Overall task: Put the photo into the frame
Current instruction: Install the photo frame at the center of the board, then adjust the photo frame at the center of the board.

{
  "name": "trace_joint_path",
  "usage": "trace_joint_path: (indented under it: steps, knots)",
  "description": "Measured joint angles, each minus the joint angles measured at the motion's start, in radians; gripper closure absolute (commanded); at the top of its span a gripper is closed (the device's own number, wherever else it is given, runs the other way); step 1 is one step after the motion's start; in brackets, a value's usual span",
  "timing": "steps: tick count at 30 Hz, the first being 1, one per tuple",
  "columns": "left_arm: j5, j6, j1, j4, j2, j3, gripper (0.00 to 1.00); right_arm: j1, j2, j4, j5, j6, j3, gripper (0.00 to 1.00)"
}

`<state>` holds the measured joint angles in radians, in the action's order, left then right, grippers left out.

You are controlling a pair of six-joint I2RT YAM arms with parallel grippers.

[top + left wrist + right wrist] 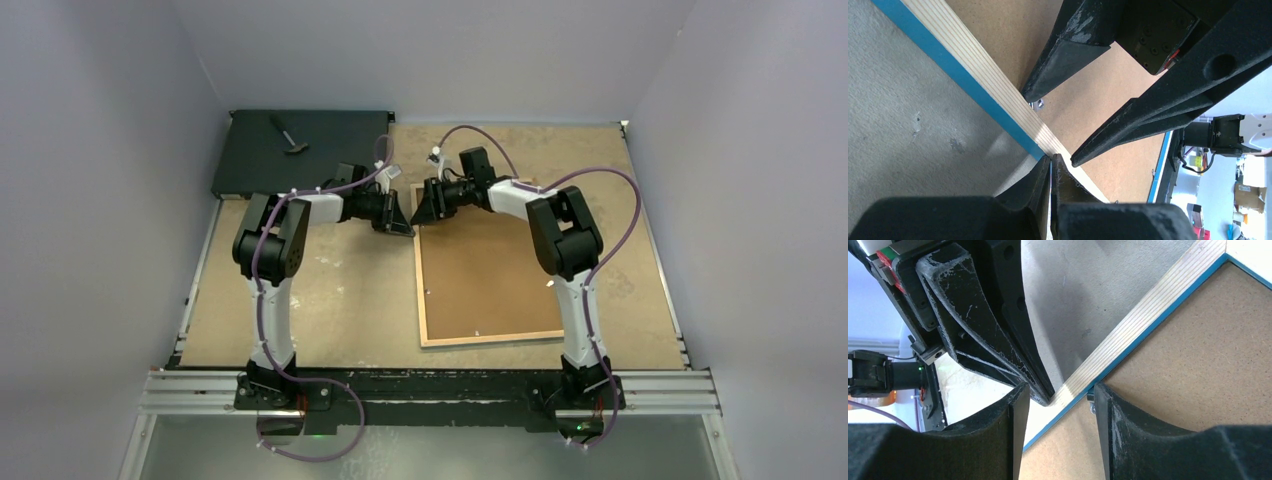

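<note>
The frame (490,338) lies face down on the table, its bare wood back up and a brown backing panel (490,270) inside it. The photo is hidden or out of view. My left gripper (398,222) is shut, its tips (1051,162) against the outer blue edge of the frame's left rail (983,75) near the far corner. I cannot tell what the thin pale sliver between its fingers is. My right gripper (422,208) is open and straddles the same rail (1148,315). One of its fingers (1108,410) is over the backing panel (1188,365), the other (1015,410) is outside the frame.
A flat black box (300,150) with a small tool (290,138) on it sits at the back left. A small metal tab (1092,409) sticks out at the rail's inner edge, also seen in the left wrist view (1038,104). The two grippers nearly touch.
</note>
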<state>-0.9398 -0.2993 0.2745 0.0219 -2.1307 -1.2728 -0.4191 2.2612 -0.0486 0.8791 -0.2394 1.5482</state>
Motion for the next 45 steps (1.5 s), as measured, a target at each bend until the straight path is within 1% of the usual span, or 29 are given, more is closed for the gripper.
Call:
trace_joint_path:
  steps: [2,6,9,11,12,15,17,21,24,26,29,35,40,45]
  knots:
    - [-0.003,0.003,-0.001,0.005,0.0,0.0,1.0,-0.003,-0.002,0.0,-0.002,0.004,-0.002,0.43]
    - [-0.01,0.004,-0.002,0.011,0.0,0.0,0.97,-0.009,-0.01,0.011,0.002,0.001,0.0,0.27]
    - [-0.014,0.023,-0.002,0.021,0.003,0.0,0.95,-0.014,-0.011,0.058,-0.013,-0.025,0.035,0.17]
    - [-0.014,0.057,-0.002,0.04,0.009,0.001,0.93,-0.01,-0.02,0.063,-0.043,-0.069,0.04,0.05]
    - [-0.014,0.076,-0.002,0.059,0.014,0.001,0.92,-0.004,-0.034,0.064,-0.068,-0.103,0.037,0.02]
    - [-0.016,0.168,-0.001,0.156,0.034,0.001,0.91,0.044,-0.125,0.05,-0.19,-0.186,-0.012,0.01]
    - [-0.017,0.246,-0.001,0.232,0.05,0.001,0.91,0.135,-0.232,0.035,-0.294,-0.252,-0.058,0.01]
    - [-0.001,0.406,0.003,0.37,0.079,0.001,0.91,0.343,-0.384,-0.003,-0.52,-0.34,-0.116,0.01]
    - [0.032,0.521,0.019,0.452,0.085,0.008,0.92,0.462,-0.422,0.0,-0.687,-0.375,-0.138,0.01]
    - [0.042,0.573,0.045,0.484,0.092,0.029,0.92,0.491,-0.406,0.016,-0.754,-0.387,-0.145,0.01]
    - [0.053,0.612,0.104,0.508,0.115,0.053,0.94,0.488,-0.344,0.047,-0.792,-0.395,-0.145,0.01]
    - [0.063,0.636,0.227,0.518,0.126,0.071,0.95,0.466,-0.203,0.091,-0.782,-0.404,-0.139,0.01]
    - [0.063,0.63,0.279,0.513,0.126,0.07,0.95,0.451,-0.17,0.088,-0.751,-0.415,-0.064,0.01]
    - [0.053,0.591,0.341,0.516,0.083,0.02,0.96,0.391,-0.047,0.098,-0.72,-0.412,0.087,0.01]
